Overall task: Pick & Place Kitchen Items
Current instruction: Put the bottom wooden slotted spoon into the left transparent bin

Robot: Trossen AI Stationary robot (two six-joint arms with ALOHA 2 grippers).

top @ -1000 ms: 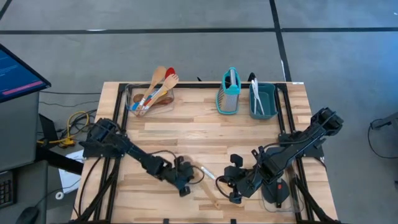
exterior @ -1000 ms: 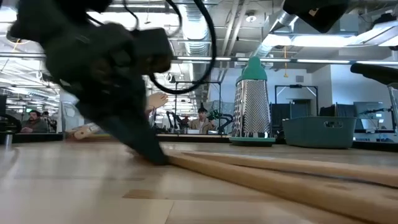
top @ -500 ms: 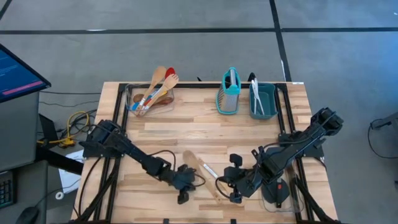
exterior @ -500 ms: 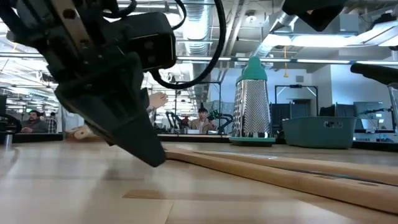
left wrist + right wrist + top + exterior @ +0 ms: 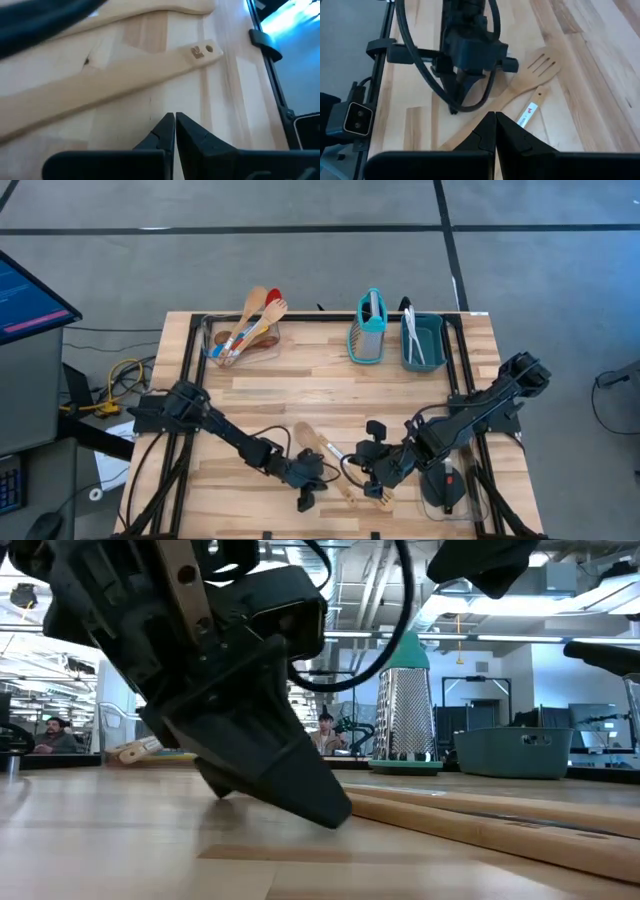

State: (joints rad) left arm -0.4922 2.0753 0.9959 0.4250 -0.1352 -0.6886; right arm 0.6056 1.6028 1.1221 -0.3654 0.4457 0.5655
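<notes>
A wooden slotted spatula (image 5: 305, 435) (image 5: 540, 65) lies flat on the table near its front edge, its handle (image 5: 125, 82) running toward the near right. A second wooden utensil with a white label (image 5: 530, 109) lies beside it. My left gripper (image 5: 308, 498) (image 5: 335, 818) (image 5: 175, 117) is shut and tipped down, its tips at table level just beside the spatula's handle. My right gripper (image 5: 380, 488) (image 5: 495, 116) is shut with nothing in it. It hangs above the table to the right of the spatula. My left gripper has its shut fingertips (image 5: 330, 812) down at the tabletop, slanting from the left and above, next to the spatula's handle near its holed end (image 5: 200, 51). Whether they touch the handle I cannot tell.
At the far edge stand a clear container (image 5: 215, 345) holding wooden, red and blue spoons, a teal box grater (image 5: 368, 330) (image 5: 405, 700) and a teal bin (image 5: 422, 340) (image 5: 515, 752) with utensils. Black frame rails run along the table's sides. People sit in the room beyond.
My left gripper has slid along the table toward the near right edge and tilted flatter, still shut. It has come off the spatula's slotted head, which now shows uncovered.
</notes>
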